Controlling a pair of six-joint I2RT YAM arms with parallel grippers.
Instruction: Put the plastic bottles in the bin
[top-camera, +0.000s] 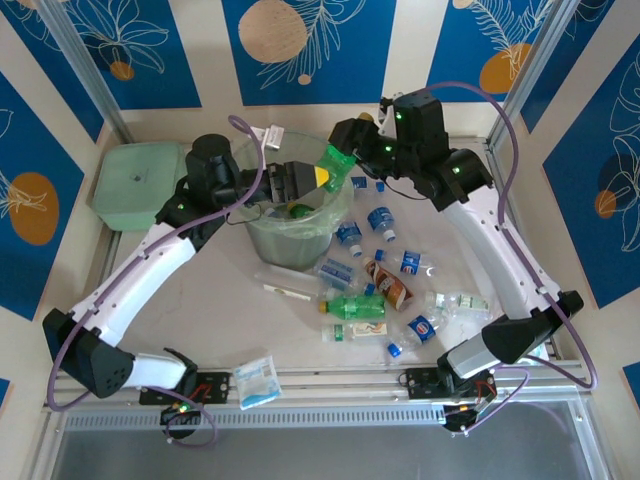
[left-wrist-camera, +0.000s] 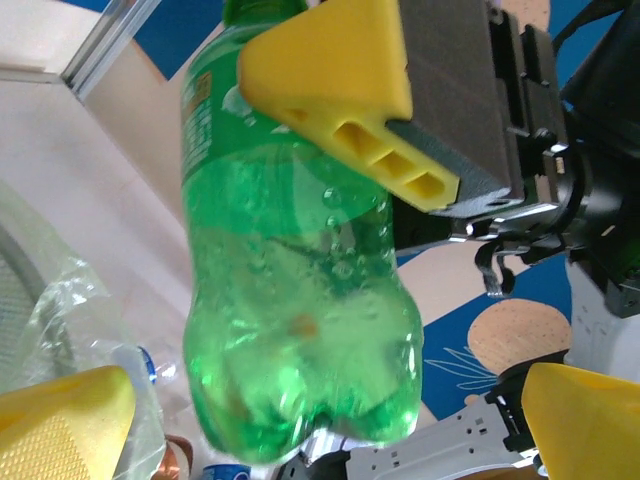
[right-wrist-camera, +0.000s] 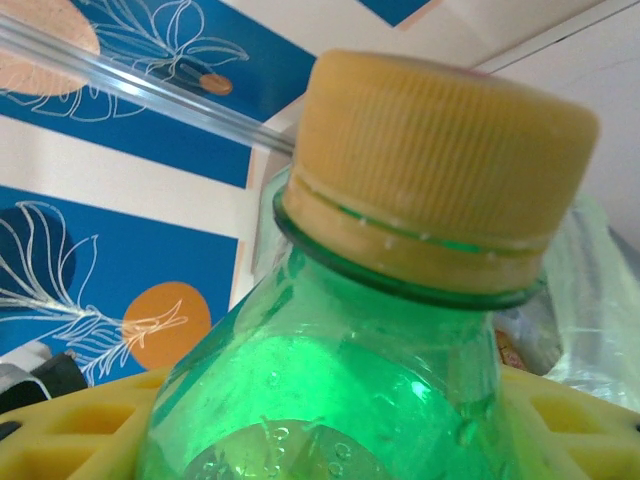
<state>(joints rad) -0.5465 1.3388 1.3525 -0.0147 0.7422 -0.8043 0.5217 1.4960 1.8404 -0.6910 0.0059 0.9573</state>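
My right gripper (top-camera: 352, 158) is shut on a green soda bottle (top-camera: 338, 165) with a yellow cap (right-wrist-camera: 440, 160), holding it tilted above the far rim of the round pale-green bin (top-camera: 262, 236). My left gripper (top-camera: 305, 180) hovers over the bin's mouth right beside that bottle, open, its yellow fingers (left-wrist-camera: 60, 425) spread either side of the bottle's base (left-wrist-camera: 300, 350) without touching it. Several plastic bottles lie on the table right of the bin: clear ones with blue labels (top-camera: 380, 220), a green one (top-camera: 352, 306), a brown-labelled one (top-camera: 390, 286) and a long clear one (top-camera: 292, 273).
A square pale-green lidded box (top-camera: 135, 185) sits at the far left. A flat white-and-blue packet (top-camera: 258, 382) lies by the near rail. The bin's clear bag liner (left-wrist-camera: 70, 310) hangs over its rim. Metal frame posts stand at the table's corners.
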